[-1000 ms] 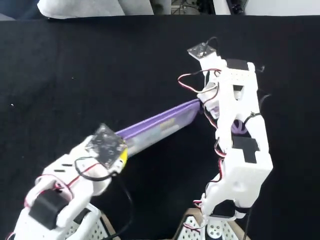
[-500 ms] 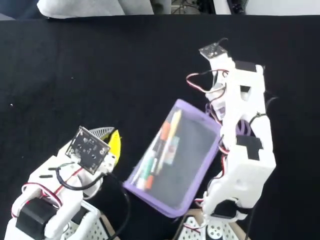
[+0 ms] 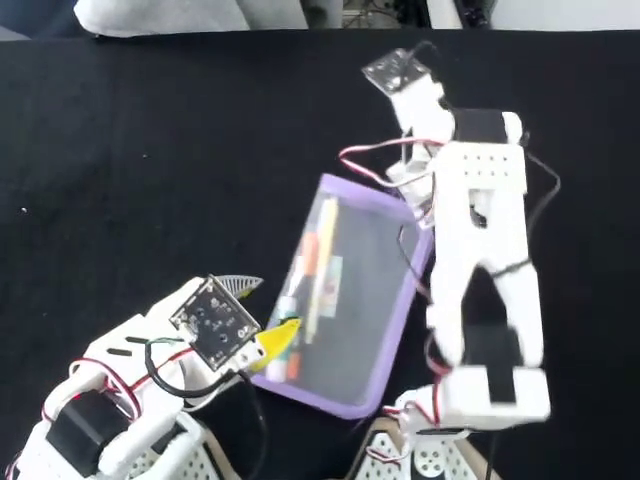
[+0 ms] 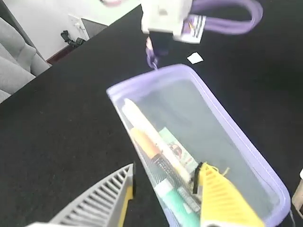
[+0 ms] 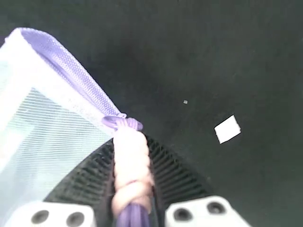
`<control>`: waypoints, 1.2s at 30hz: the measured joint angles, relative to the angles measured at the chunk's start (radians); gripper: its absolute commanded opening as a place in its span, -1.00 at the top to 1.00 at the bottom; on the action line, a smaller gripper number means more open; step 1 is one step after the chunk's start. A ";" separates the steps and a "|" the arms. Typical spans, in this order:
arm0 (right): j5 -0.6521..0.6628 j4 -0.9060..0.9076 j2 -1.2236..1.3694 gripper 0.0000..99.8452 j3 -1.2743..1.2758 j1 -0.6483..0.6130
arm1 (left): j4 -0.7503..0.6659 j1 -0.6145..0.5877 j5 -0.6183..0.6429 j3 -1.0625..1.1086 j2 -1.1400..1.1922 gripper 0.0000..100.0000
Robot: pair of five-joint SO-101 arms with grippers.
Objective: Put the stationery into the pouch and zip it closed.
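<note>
The purple-edged mesh pouch [image 3: 350,300] is held up at its far right corner over the black table with several pens [image 3: 310,275] inside. In the left wrist view the pouch [image 4: 222,127] holds an orange pen, a white one and a green one [image 4: 156,146]. My left gripper [image 3: 260,310] is open at the pouch's near left corner. Its yellow finger [image 4: 222,198] is over the mesh and its grey finger [image 4: 102,198] is over the table. My right gripper [image 3: 415,200] is at the far right corner. In its own view the right gripper [image 5: 129,156] is shut on the zipper pull cord [image 5: 128,175].
A small white scrap [image 5: 227,128] lies on the table beyond the pouch's far corner, seen as a white scrap [image 4: 194,58] in the left wrist view. Both arm bases stand at the front edge [image 3: 400,455]. Pale cloth [image 3: 160,15] lies past the table's back edge.
A second ago the pouch was stretched on edge between both grippers. The left gripper let go, the pouch fell flat, and the right arm drew its corner farther back. The left gripper returned to the near corner.
</note>
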 measured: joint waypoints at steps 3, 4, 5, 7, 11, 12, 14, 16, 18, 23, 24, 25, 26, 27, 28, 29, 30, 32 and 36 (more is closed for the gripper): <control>-0.003 0.009 -0.112 0.98 0.000 -0.046 | 0.000 0.000 0.000 0.000 0.000 0.55; -0.011 0.014 -0.146 0.98 0.000 -0.058 | 0.000 0.000 0.000 0.000 0.000 0.55; -0.018 0.014 -0.180 0.98 0.000 -0.068 | 0.000 0.000 0.000 0.000 0.000 0.55; -0.026 0.015 -0.239 0.98 -0.006 -0.077 | 0.000 0.000 0.000 0.000 0.000 0.55; -0.029 0.060 -0.324 0.98 -0.069 -0.077 | 0.000 -0.002 0.000 0.000 0.000 0.54; -0.029 0.072 -0.341 0.98 -0.091 -0.080 | 0.000 -0.023 0.000 0.000 0.000 0.54; -0.029 0.095 -0.365 0.98 -0.137 -0.084 | -0.017 -0.074 0.000 0.000 0.000 0.54; -0.029 0.118 -0.381 0.98 -0.192 -0.086 | -0.040 -0.135 0.000 0.006 0.000 0.54; -0.029 0.146 -0.387 0.98 -0.241 -0.086 | -0.071 -0.193 0.000 0.034 0.000 0.54; -0.029 0.224 -0.390 0.98 -0.367 -0.112 | -0.195 -0.276 -0.006 0.141 0.005 0.54; -0.029 0.247 -0.390 0.98 -0.393 -0.127 | -0.226 -0.282 -0.008 0.166 0.006 0.54; -0.029 0.267 -0.390 0.98 -0.422 -0.146 | -0.256 -0.285 -0.009 0.189 0.008 0.54; -0.029 0.272 -0.391 0.98 -0.445 -0.169 | -0.288 -0.287 -0.009 0.212 0.008 0.54; -0.029 0.276 -0.391 0.98 -0.465 -0.192 | -0.319 -0.287 -0.009 0.233 0.008 0.54; -0.029 0.276 -0.391 0.98 -0.483 -0.207 | -0.347 -0.287 -0.009 0.250 0.008 0.54; -0.029 0.276 -0.396 0.98 -0.493 -0.216 | -0.370 -0.287 -0.009 0.264 0.008 0.54; -0.029 0.276 -0.407 0.98 -0.493 -0.219 | -0.394 -0.288 -0.009 0.272 0.008 0.54; -0.029 0.278 -0.422 0.98 -0.494 -0.233 | -0.420 -0.279 -0.009 0.282 0.008 0.54; -0.029 0.278 -0.451 0.98 -0.463 -0.244 | -0.433 -0.209 -0.009 0.285 0.008 0.54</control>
